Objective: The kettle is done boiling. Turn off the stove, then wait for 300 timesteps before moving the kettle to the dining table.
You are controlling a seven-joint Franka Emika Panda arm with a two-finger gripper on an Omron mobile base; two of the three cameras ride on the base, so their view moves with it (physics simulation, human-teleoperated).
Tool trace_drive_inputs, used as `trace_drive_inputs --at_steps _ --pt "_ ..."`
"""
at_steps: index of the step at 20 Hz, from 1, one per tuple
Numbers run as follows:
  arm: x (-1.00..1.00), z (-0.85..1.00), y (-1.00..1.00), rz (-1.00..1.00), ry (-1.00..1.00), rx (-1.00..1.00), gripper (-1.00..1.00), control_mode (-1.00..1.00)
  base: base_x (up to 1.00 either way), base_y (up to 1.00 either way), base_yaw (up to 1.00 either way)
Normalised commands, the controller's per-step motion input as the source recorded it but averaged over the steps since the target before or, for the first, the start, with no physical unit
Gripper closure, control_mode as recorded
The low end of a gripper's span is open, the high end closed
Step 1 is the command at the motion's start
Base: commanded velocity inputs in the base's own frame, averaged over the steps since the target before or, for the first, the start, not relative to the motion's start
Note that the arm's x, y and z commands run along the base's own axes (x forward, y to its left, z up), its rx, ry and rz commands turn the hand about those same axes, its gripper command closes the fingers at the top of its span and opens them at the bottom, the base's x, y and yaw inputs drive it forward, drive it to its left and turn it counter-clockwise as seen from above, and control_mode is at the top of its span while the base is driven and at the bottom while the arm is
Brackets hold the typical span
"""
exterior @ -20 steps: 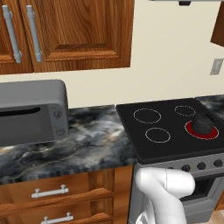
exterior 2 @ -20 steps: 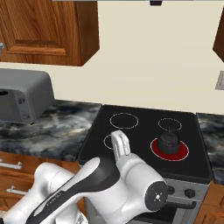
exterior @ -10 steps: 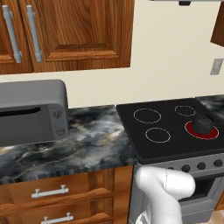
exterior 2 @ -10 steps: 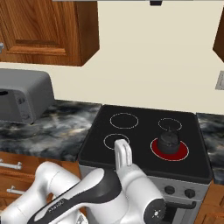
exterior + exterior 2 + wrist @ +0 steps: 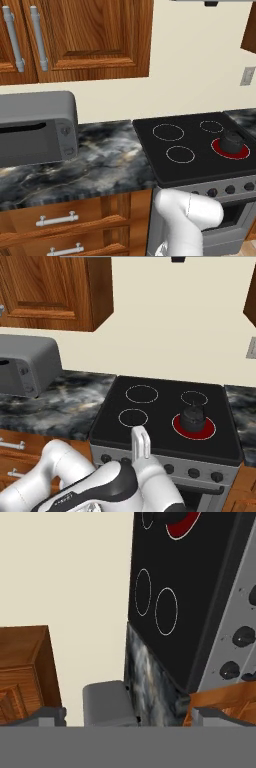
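Kettle upright, knob up, on stove's red-glowing front-right burner.

Bright, flat rendered light — faint shadows, no glare or blur — hand view heavily rolled.

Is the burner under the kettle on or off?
On. The ring under the kettle glows solid red in both base views, while the stove's other three rings are thin white outlines.
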Motion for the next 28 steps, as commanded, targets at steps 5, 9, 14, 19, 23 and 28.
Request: trace_drive_inputs --at_steps 5,9,14,19,23,28 --pt "0.0 -0.12 -0.02 -0.02 0.0 0.0 -1.0 -1.0 0.0 0.0 0.0" --pt "0.0 -0.22 -0.07 -0.03 0.0 0.01 -1.0 -1.0 0.0 0.0 0.0" --pt "0.0 -0.27 -0.08 -0.04 0.0 0.04 -1.0 -1.0 0.0 0.0 0.0" --pt "0.0 -0.31 -0.08 -0.04 0.0 0.04 -1.0 -1.0 0.0 0.0 0.0" --pt "0.0 -0.26 -0.07 -0.02 0.0 0.02 -1.0 -1.0 0.0 0.0 0.0" --pt "0.0 -0.21 -0.1 0.0 -0.05 0.02 -1.0 -1.0 0.0 0.0 0.0"
